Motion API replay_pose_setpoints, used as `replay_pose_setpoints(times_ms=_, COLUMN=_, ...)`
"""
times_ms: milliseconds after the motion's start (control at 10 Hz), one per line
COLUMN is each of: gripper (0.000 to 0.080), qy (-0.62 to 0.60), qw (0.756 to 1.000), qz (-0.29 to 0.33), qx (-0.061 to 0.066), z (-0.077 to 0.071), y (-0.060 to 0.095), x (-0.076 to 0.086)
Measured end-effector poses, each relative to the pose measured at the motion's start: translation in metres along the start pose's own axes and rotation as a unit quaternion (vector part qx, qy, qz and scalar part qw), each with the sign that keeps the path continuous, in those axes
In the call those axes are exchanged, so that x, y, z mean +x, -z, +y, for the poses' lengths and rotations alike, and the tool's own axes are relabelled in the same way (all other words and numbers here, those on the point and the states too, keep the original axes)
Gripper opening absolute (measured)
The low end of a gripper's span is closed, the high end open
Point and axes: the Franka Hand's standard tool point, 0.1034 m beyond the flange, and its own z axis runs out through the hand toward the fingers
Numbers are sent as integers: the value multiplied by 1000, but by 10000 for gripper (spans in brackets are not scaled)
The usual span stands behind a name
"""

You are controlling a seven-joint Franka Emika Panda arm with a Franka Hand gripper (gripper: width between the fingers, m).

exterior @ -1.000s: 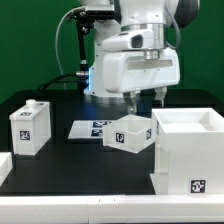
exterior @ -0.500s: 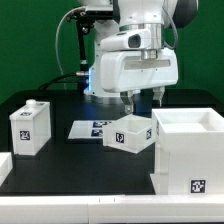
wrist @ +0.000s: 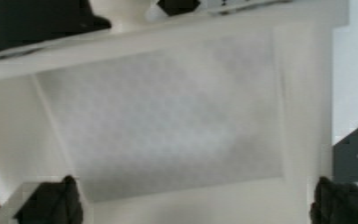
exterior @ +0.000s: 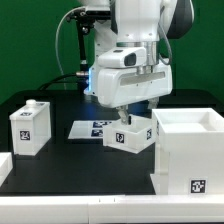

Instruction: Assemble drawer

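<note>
The drawer [exterior: 130, 134] is a shallow white open-topped tray with a small black-and-white tag on its front face, lying on the black table near the middle. It fills the wrist view [wrist: 158, 120], seen from above. My gripper [exterior: 137, 113] has come down right over it, fingers at the tray's top edge. In the wrist view my gripper [wrist: 194, 200] is open, its dark fingertips [wrist: 55, 200] wide apart on either side of the tray, not closed on it. The taller white casing [exterior: 188, 150] stands just to the exterior view's right of the drawer.
A small white block with a tag [exterior: 29, 128] stands at the exterior view's left. The marker board [exterior: 88, 128] lies flat behind the drawer. A white part's corner [exterior: 4, 165] shows at the left edge. The arm's base and cables rise at the back.
The gripper has descended toward the drawer, from just above it to its top edge. The drawer, casing and block have not moved.
</note>
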Motion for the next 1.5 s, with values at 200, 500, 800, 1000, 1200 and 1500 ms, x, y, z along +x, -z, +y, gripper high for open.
replay_pose_setpoints(times_ms=200, gripper=649, qy=0, qw=1000, qz=0, qx=0, z=0, y=0, x=0)
replay_pose_setpoints(times_ms=500, gripper=649, qy=1, qw=1000, qz=-1, qx=1, z=-1, y=0, x=0)
replay_pose_setpoints(times_ms=800, gripper=649, qy=57, qw=998, qz=-4, qx=11, z=-23, y=3, x=11)
replay_pose_setpoints(times_ms=1000, gripper=649, qy=54, qw=998, qz=-4, qx=11, z=-22, y=2, x=10)
replay_pose_setpoints(times_ms=1200, gripper=649, qy=54, qw=998, qz=-5, qx=12, z=-22, y=2, x=10)
replay_pose_setpoints(times_ms=1500, gripper=649, qy=58, qw=998, qz=-16, qx=19, z=-19, y=-7, x=-5)
